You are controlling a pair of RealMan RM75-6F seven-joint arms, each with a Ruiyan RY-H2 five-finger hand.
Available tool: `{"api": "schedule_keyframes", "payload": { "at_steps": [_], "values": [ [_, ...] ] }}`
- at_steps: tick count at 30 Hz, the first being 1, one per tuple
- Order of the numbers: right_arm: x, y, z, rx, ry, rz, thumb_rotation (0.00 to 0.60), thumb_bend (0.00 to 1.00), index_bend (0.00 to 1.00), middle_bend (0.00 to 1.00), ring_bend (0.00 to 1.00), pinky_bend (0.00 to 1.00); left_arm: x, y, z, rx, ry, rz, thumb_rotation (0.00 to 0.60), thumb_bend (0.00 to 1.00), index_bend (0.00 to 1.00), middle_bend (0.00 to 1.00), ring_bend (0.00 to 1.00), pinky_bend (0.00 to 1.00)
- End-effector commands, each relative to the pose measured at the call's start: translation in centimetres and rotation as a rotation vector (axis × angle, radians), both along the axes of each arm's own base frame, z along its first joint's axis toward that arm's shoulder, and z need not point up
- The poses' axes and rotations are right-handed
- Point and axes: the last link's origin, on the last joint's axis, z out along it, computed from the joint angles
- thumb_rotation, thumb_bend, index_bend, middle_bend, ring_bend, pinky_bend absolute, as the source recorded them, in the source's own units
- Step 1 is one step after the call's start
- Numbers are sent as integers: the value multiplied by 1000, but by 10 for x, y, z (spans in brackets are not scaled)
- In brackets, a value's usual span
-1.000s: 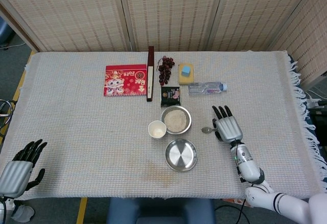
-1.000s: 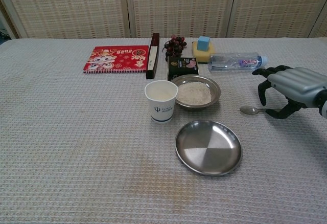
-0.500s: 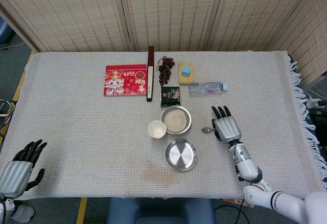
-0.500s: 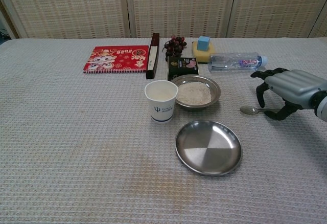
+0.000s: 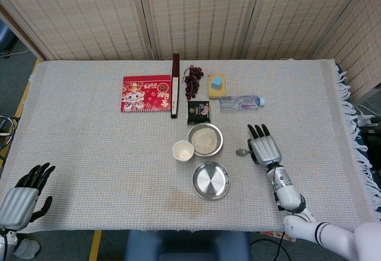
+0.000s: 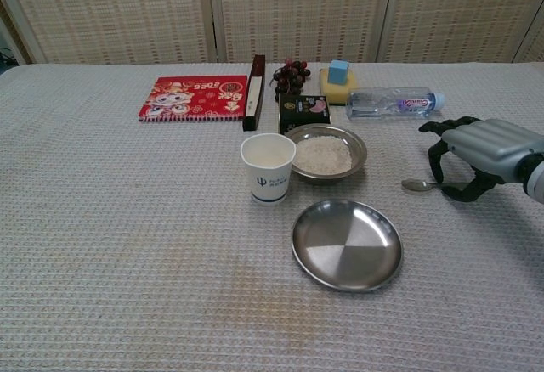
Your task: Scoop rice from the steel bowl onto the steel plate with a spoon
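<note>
- Your right hand (image 6: 476, 155) arches, fingers curled, over the spoon (image 6: 419, 185) at right of frame; whether it's gripped, I can't tell.
- Rice sits in the steel bowl (image 6: 325, 153); the steel plate (image 6: 347, 245) below is bare, so every scoop remains.

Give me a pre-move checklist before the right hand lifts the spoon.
1. Right hand is over the spoon handle: ok.
2. Firm grip on the spoon: cannot tell; the handle is hidden under the fingers and the spoon bowl lies on the cloth.
3. Steel bowl holds rice: ok.
4. Steel plate is empty and ready in front of the bowl: ok.
5. Paper cup stands left of the bowl, away from the spoon's path: ok.
6. Left hand is parked at the table's near left corner: ok.
</note>
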Motion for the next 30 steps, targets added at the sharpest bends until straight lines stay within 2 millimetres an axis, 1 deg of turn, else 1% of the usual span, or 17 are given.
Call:
{"api": "schedule_keyframes", "payload": {
  "at_steps": [1,18,30],
  "values": [
    [0,0,0,0,-2,-1,600,311,527,0,0,0,0,0,0,0,0,1,600,469,0,0,0,189],
    [-1,1,1,1,-3,-7,600,311,511,0,0,0,0,0,0,-3,1,1,600,468,0,0,0,189],
    [0,0,0,-3,-10,-9,600,311,521,0,0,0,0,0,0,-2,1,2,600,469,0,0,0,190]
  ]
}}
